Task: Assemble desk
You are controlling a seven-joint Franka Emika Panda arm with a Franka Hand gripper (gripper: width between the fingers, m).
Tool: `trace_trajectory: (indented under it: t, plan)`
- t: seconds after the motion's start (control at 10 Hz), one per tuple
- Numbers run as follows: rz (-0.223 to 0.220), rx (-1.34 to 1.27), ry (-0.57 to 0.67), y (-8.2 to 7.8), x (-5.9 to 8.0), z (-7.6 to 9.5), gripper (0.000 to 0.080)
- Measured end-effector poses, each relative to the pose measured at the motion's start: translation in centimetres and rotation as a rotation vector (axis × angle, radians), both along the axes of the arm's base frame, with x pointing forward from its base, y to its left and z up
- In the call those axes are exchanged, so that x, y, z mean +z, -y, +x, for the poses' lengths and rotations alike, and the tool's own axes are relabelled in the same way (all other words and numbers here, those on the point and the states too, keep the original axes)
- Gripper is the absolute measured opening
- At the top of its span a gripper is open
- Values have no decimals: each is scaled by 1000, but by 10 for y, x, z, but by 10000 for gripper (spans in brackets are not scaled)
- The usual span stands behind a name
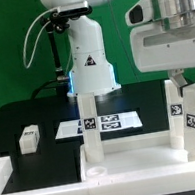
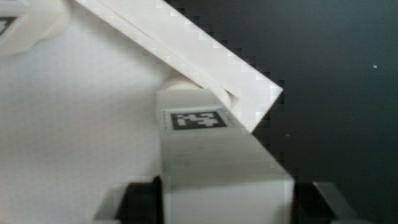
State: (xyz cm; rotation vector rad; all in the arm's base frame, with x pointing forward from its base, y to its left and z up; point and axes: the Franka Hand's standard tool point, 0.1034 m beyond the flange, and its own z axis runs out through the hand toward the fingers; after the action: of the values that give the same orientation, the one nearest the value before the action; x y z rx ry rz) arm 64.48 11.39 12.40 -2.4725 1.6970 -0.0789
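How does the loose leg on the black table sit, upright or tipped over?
Tipped over: the loose leg rests on its side, apart from the tabletop.

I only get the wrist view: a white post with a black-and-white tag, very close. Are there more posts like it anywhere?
Observer: Yes. In the exterior view an upright leg stands on the tabletop, toward that view's left.
Operator: Any lying loose?
Observer: A loose leg lies on the black table, apart from the tabletop, farther to that view's left.
Operator: Anything else out there?
Observer: The marker board lies flat on the table behind the upright leg.
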Motion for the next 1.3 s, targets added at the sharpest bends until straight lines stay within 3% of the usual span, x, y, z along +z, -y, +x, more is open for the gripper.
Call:
trace_trajectory:
  t: [0.3, 0.4, 0.6, 0.7, 0.8, 0.9, 1.3]
  plan:
    - [131, -469, 7, -12, -1, -2, 305]
    - [134, -491, 5, -12, -1, -2, 305]
    - [131, -475, 6, -12, -2, -2, 309]
    - [124, -429, 11, -12, -2, -2, 530]
    - [93, -224, 35, -10, -2, -2, 530]
    - [68, -46, 48, -10, -4, -3, 625]
    - [21, 256, 71, -9, -7, -5, 649]
